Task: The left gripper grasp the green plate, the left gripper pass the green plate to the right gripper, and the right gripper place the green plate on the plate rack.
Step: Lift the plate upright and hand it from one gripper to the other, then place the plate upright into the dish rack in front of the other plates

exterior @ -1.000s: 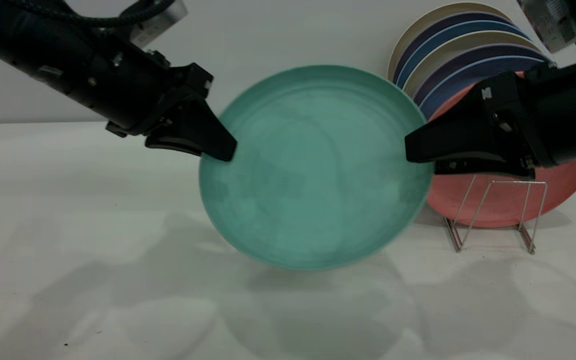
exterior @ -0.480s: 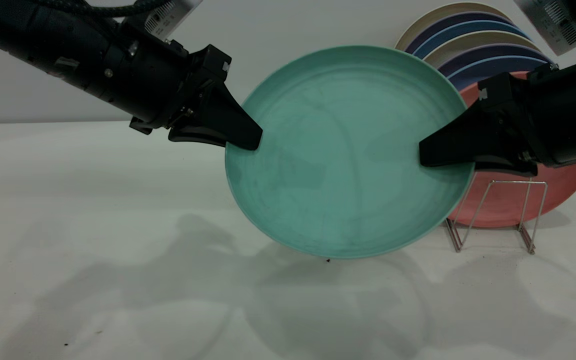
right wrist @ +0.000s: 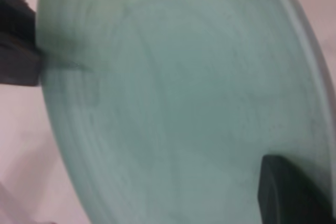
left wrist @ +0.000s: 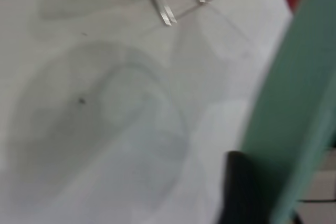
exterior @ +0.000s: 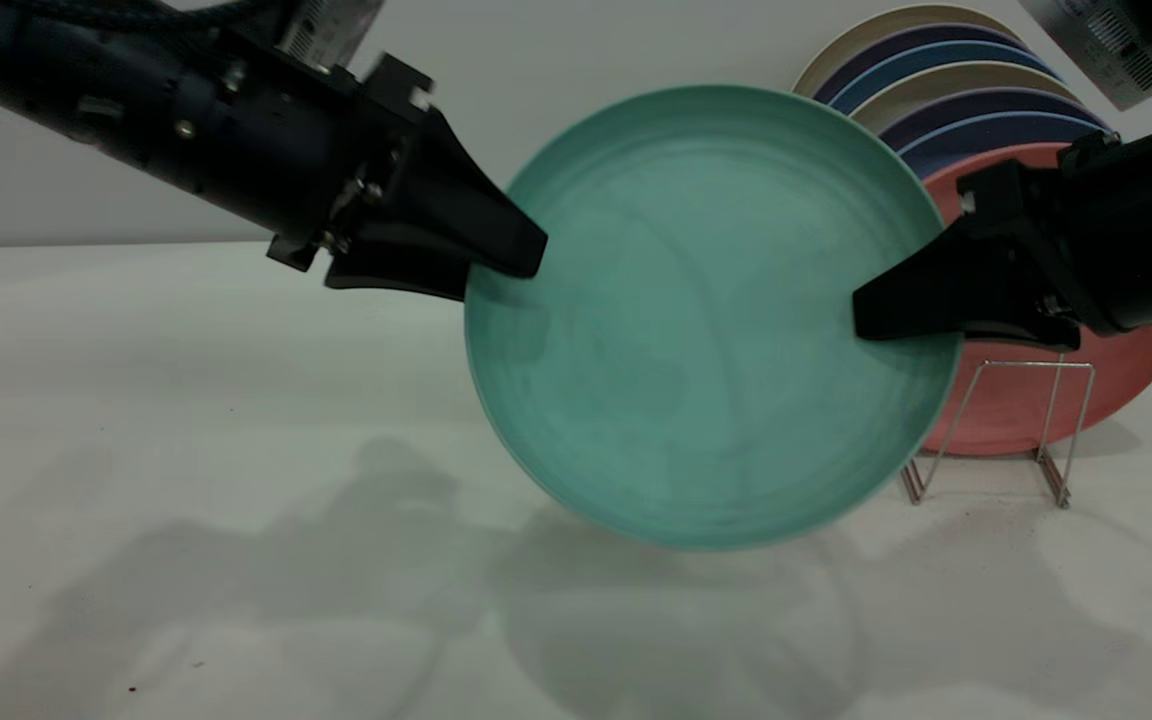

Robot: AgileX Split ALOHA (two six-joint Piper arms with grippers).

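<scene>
The green plate hangs upright in the air above the counter, its face turned to the outside camera, with my two grippers on opposite edges. My left gripper is releasing the rim on its side, jaws opening; the left wrist view shows one dark finger lying against the plate's edge. My right gripper has its jaws over the opposite rim, one finger laid on the plate's face, and I judge them closed on the plate, though the finger behind the plate is hidden. So this looks like the handover itself, with the right gripper holding and the left letting go. To do it well I should make sure the right jaws bite deep enough over the rim as the left jaws let go, then spread the left jaws fully and draw that arm straight back along the plate's plane so a fingertip does not drag the rim and twist the plate. The rack stands just behind and below the right gripper, with a pink plate already leaning in it and blue plates behind that, so the plate needs to stay upright for a front loop.
</scene>
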